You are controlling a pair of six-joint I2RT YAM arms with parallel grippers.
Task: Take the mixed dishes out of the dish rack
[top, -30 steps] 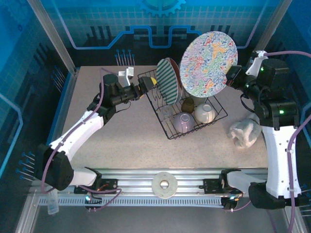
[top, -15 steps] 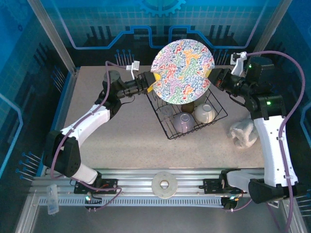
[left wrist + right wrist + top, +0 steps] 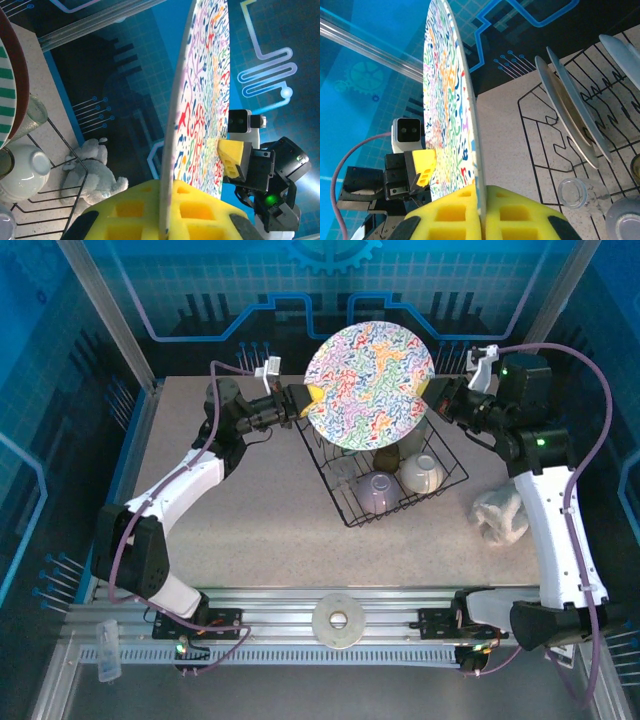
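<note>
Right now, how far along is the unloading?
Barely begun: no dish lies on the table. In hand: both arms' jaws grip the colourful plate above the rack. Left inside: striped plate, red-rimmed plate, tumbler, brown cup, bowl, lavender cup.

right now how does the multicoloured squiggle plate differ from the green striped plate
Pattern: the squiggle plate has many-coloured squiggles; the striped plate has green and white bands. Place: the squiggle plate hangs above the dish rack; the striped plate stands in it. Grip: both arms' jaws are shut on the squiggle plate's rim; nothing holds the striped plate. Both are round.
</note>
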